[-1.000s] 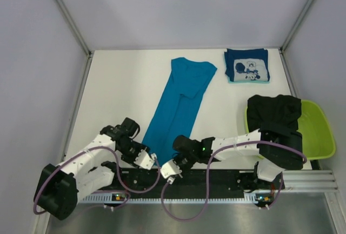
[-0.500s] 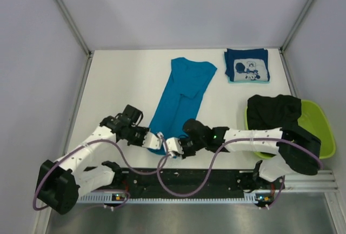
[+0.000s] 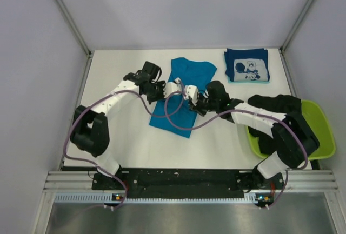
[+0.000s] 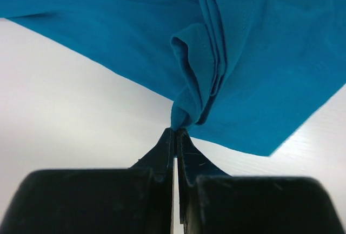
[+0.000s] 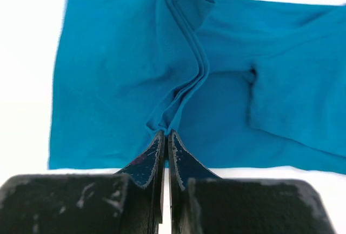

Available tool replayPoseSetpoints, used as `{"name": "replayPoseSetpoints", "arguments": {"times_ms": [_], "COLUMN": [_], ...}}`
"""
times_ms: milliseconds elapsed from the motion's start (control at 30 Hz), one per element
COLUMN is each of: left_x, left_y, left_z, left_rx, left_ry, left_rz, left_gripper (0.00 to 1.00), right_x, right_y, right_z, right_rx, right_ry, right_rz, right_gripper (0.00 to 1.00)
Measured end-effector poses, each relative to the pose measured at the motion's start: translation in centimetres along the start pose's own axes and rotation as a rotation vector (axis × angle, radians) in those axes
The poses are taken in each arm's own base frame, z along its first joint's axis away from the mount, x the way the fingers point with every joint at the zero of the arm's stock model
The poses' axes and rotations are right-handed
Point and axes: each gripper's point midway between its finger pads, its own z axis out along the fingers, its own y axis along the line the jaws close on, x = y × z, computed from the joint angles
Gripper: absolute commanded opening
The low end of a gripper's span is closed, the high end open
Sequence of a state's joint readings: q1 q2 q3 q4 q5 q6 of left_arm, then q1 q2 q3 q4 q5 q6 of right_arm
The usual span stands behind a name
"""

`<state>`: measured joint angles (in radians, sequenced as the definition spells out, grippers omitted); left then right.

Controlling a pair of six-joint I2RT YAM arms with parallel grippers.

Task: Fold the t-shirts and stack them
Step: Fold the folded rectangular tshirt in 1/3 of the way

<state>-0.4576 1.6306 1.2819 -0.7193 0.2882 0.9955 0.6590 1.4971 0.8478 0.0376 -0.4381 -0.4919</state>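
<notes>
The teal-blue t-shirt lies in the middle of the table, its near end lifted and doubled back over itself. My left gripper is shut on a bunched edge of that shirt, its jaws pressed together at the cloth. Just to its right, my right gripper pinches the same teal cloth between shut jaws. A folded navy t-shirt with white cartoon print rests at the far right. The black t-shirt drapes over the basin's rim.
A lime-green basin stands at the right edge of the table. Both arms reach across the table's middle, cables trailing. White walls and metal posts close in the table on three sides.
The left gripper shut on the shirt's near hem. Both grippers then travelled from the table's near edge toward the far side, pulling the teal hem up over the shirt.
</notes>
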Motion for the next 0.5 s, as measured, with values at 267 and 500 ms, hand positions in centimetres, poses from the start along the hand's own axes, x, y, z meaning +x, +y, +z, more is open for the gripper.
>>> {"name": "replayPoseSetpoints", "arguments": {"times_ms": [267,500], "left_x": [-0.5,0.2], "left_y": [5.8,7.1], "left_z": [3.4,6.2], "left_rx": [-0.041,-0.025], "left_ry": [0.047,0.086], "left_rz": [-0.040,-0.055], "left_gripper": [0.00,0.00], "right_x": [2.5,5.2], "right_y": [-6.1,-7.9], "right_z": [1.4,1.2], "right_rx": [0.101,0.133], "right_ry": [0.092,0.166], "right_rz": [0.028,0.074], "right_gripper": [0.00,0.00]}}
